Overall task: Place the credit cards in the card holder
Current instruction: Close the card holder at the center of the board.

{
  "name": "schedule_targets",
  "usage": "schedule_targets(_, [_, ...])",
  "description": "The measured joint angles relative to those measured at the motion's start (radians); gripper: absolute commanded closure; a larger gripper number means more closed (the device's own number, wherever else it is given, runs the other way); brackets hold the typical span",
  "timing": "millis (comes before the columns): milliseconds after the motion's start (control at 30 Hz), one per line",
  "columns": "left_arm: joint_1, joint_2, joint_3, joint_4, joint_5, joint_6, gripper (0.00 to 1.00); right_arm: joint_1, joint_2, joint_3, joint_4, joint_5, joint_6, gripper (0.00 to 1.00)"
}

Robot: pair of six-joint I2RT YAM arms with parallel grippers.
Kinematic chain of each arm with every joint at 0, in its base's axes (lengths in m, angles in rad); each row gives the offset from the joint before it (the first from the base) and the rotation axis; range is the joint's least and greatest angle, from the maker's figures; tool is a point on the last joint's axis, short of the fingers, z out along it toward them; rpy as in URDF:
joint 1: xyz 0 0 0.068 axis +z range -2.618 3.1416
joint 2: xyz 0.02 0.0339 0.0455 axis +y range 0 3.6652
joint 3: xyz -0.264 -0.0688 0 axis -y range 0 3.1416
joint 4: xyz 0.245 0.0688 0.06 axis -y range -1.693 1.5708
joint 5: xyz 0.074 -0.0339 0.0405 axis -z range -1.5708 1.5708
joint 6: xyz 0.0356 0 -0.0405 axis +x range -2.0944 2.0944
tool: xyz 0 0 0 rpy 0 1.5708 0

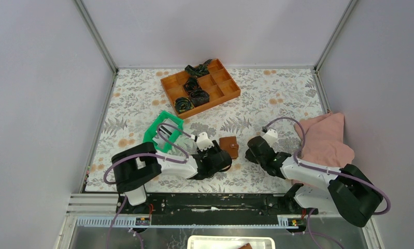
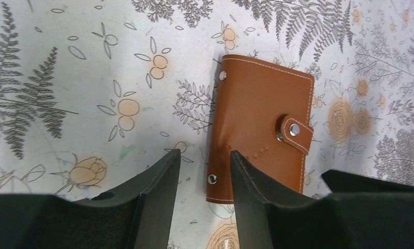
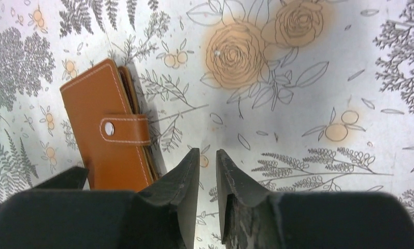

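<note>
Lying flat and snapped shut on the tablecloth [image 3: 298, 104], the card holder [image 2: 256, 124] has its tab upward and its long axis running away from my bases; I judge it needs opening first. My left gripper [image 2: 204, 153], part open and empty, brackets one long edge, presumably to pinch. My right gripper [image 3: 207, 153], nearly closed and empty, hovers just beside it. Credit cards: not discernible.
</note>
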Motion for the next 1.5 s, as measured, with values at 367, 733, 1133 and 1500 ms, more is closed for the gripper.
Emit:
schedule_targets(367, [-0.005,-0.04,-0.028,-0.105,-0.059,-0.032,0.57,-0.045,0.137,0.088,0.047,-0.027,-0.051,0.78])
schedule_targets(733, [0.012,-0.022,-0.027,-0.124,-0.1,-0.031,0.59,-0.054,0.221,0.146,0.081,-0.062,-0.069,0.78])
schedule_targets(1133, [0.066,0.008,-0.021,-0.063,-0.111,0.053,0.59,-0.06,0.264,0.167,0.092,-0.079,-0.087,0.78])
schedule_targets(1500, [0.08,0.03,-0.011,-0.004,-0.111,0.141,0.59,-0.06,0.275,0.191,0.091,-0.093,-0.096,0.78])
